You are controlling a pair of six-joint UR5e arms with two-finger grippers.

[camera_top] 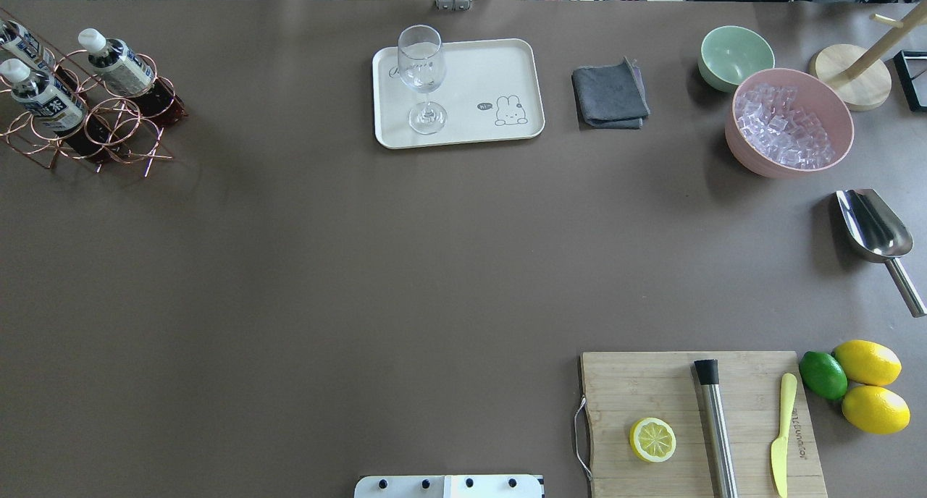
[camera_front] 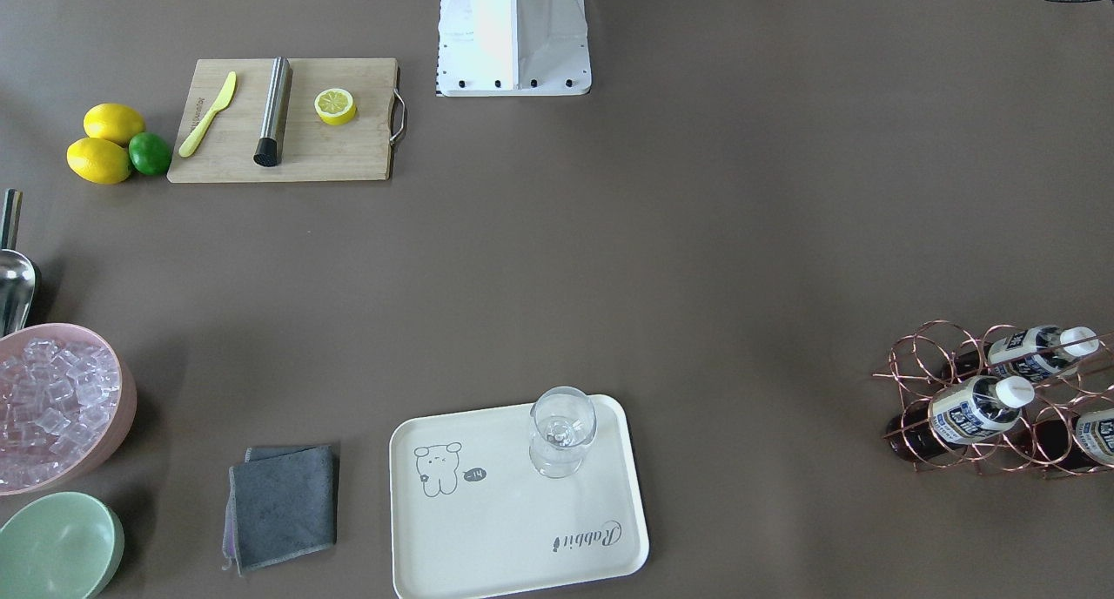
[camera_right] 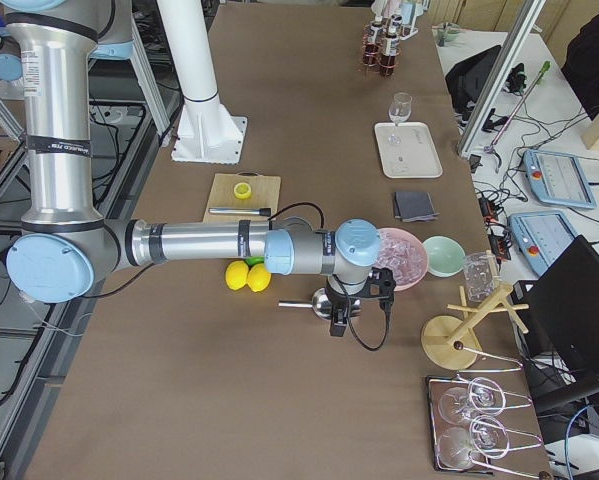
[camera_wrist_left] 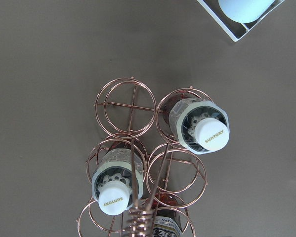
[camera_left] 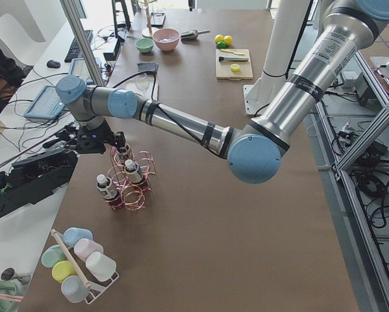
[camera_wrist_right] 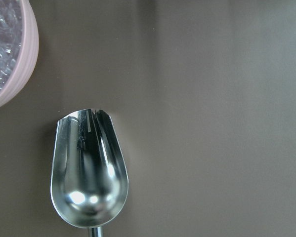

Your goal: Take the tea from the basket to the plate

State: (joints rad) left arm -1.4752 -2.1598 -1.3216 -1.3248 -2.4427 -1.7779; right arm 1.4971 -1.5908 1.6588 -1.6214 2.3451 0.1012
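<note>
Left wrist-mounted, looking down on tea point(camera_wrist_left: 199, 129) standing in basket point(camera_wrist_left: 133, 104), well apart from plate point(camera_front: 487, 529); likely light, stiff, slick, so grip just below cap point(camera_wrist_left: 212, 136) and lift straight; cannot tell if jaws apart or together, left arm; jaws apart, right arm.

Soft, even light is falling on the brown table point(camera_top: 362, 266) from above, leaving only faint, blurred shadows; in the overhead view the pink bowl point(camera_top: 789, 118) is casting its shade toward 7 o'clock and the wire rack point(camera_top: 108, 121) toward 4 o'clock; the white robot base point(camera_front: 513, 33) is blowing out to flat white at 12 o'clock of the front-facing view; the metal scoop point(camera_wrist_right: 88, 168) is throwing hard glints near 6 o'clock of the right wrist view; in the left wrist view the tea bottle point(camera_wrist_left: 207, 133) at 3 o'clock is showing sharp, while the rack's wire at 6 o'clock is blurring close to the lens.
</note>
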